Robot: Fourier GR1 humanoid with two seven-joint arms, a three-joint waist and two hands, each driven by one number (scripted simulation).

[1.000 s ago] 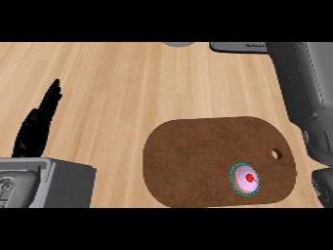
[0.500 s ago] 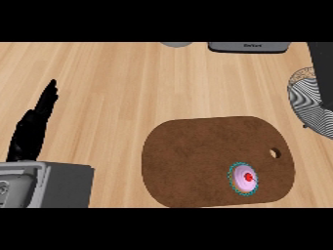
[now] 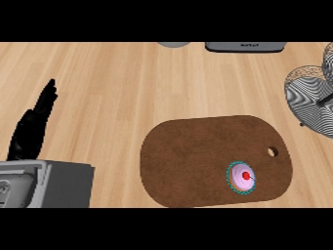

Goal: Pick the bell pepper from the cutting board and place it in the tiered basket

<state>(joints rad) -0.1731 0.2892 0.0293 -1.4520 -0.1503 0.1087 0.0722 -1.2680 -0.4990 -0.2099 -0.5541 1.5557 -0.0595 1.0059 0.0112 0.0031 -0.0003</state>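
- Pepper sits on the cutting board, in the board's right part toward the lower edge of my view, just below the board's hanging hole.
- It shows from above as a small round thing, teal at the rim and pink with a red spot in the middle. I take it to stand on end with its long axis pointing up at me, though from this steep angle I cannot be sure.
- My left hand rests at the left of the view, fingers straight and up, holding nothing, well apart from the board.
- From that hand the pepper lies far to the right and a little nearer me, with most of the board between.
- My right hand shows nowhere in the view, so I can say nothing of it.
- The basket stands at the right edge, beyond the board's right end and farther from me than the pepper.
- Pepper and basket both lie on my right side, so I judge the right arm the nearer one for the pick and the carry. The left would have to cross the whole board.
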